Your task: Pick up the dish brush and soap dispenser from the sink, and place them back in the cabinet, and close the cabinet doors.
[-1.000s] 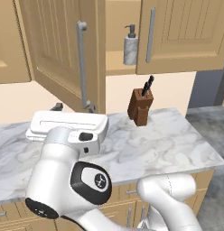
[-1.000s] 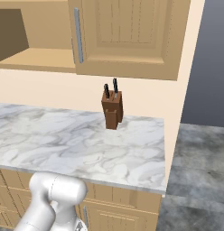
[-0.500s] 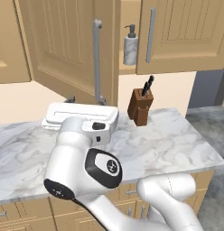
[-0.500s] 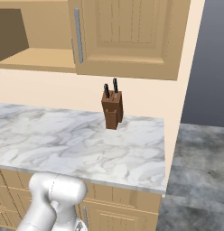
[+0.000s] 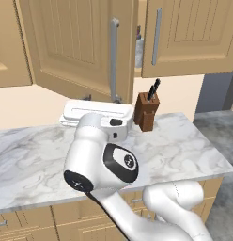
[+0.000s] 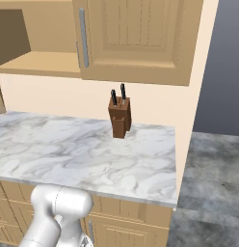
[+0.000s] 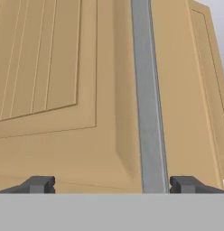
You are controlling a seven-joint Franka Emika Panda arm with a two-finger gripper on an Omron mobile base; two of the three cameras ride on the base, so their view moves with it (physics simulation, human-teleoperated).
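Cabinet door [image 7: 64, 90] close before fingers [image 7: 39, 184], spread wide; left base view: soap dispenser [image 5: 139, 49] behind it.

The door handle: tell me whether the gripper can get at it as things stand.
Probably yes. In the hand view the silver door handle runs straight up the cabinet door, above the gap of the open gripper. It sits nearer the right fingers, and nothing lies between.

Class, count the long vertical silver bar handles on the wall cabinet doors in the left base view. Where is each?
2: one handle on the open door left of the knife block; another handle on the closed door above it. Others may be hidden.
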